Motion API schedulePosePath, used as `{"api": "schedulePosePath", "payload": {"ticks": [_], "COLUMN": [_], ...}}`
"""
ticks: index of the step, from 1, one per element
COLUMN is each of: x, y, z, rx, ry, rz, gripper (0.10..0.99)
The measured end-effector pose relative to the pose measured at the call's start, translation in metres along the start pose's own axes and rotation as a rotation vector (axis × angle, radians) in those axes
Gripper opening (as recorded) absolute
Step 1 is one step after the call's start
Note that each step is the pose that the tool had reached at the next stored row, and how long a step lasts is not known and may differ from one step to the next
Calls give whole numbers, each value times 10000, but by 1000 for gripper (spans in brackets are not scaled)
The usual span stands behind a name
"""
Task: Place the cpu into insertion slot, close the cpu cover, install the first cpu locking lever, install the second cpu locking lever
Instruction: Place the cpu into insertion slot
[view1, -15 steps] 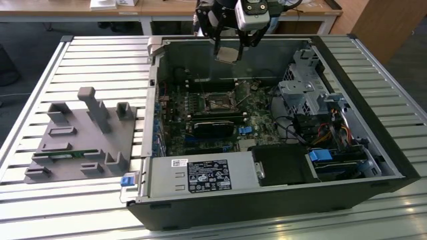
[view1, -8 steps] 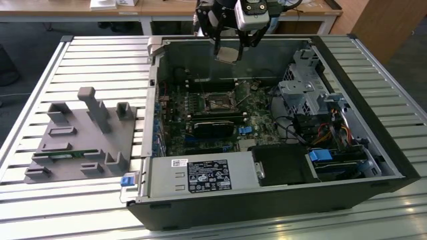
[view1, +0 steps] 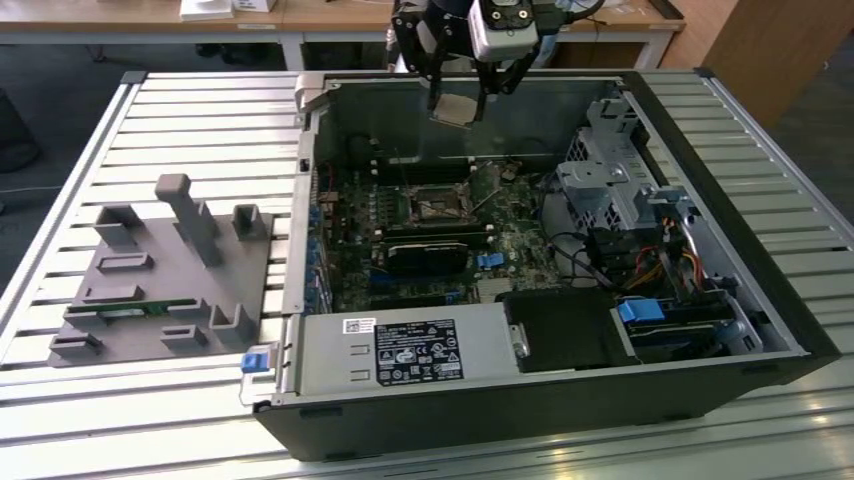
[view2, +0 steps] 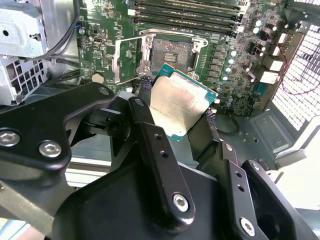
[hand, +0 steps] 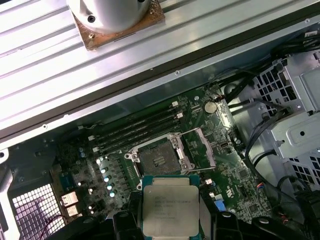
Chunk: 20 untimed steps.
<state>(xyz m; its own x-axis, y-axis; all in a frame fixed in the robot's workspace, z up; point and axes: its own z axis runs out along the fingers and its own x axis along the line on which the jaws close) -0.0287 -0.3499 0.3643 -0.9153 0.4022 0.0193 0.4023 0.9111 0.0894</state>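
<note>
Closest to both wrist cameras, the gripper (view2: 176, 100) is clamped on the cpu (view2: 180, 107); its black fingers (view2: 150, 132) press on two opposite edges of the chip, which sits tilted between them with its pale metal top in sight in the second wrist view; in the first wrist view the cpu (hand: 170, 205) shows its silvery face and thin green border. The chip is held in the air, apart from the board. Beyond it lies the insertion slot (hand: 156, 157), a black square with its dark centre exposed, on the green circuit board (view2: 235, 80); the cpu cover (hand: 200, 150) is swung open and rests just beside the slot, its thin frame and central window plain to see. Past the slot run the long dark memory slots (hand: 135, 130). In the exterior view the gripper (view1: 465, 100) hangs with the cpu (view1: 454, 110) above the open computer case (view1: 534, 410), well above the insertion slot (view1: 437, 208); a power supply (view1: 400, 350) fills the case's near corner; the case lies on a slatted table (view1: 200, 100), with a grey fixture (view1: 160, 280) on the exterior view's left.
</note>
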Motion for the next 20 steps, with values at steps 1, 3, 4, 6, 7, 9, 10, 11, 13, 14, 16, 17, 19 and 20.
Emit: {"api": "schedulePosePath", "payload": {"ticks": [1, 3, 4, 6, 7, 9, 10, 11, 13, 14, 16, 17, 19, 20], "x": [0, 0, 0, 0, 0, 0, 0, 0, 0, 0, 0, 0, 0, 0], "y": [0, 0, 0, 0, 0, 0, 0, 0, 0, 0, 0, 0, 0, 0], "z": [0, 0, 0, 0, 0, 0, 0, 0, 0, 0, 0, 0, 0, 0], "rx": [0, -1, -1, -3, -2, -3, -3, -4, -5, -5, -6, -6, -7, -8], "ry": [-2, -5, -7, -10, -13, -16, -18, -20, -24, -26, -29, -31, -35, -36], "rz": [18, 58, 78, 119, 140, 182, 203, 225, 266, 285, 324, 344, 387, 406], "gripper": [541, 541, 541, 541, 541, 541, 541, 541, 541, 541, 541, 541, 541, 541]}}
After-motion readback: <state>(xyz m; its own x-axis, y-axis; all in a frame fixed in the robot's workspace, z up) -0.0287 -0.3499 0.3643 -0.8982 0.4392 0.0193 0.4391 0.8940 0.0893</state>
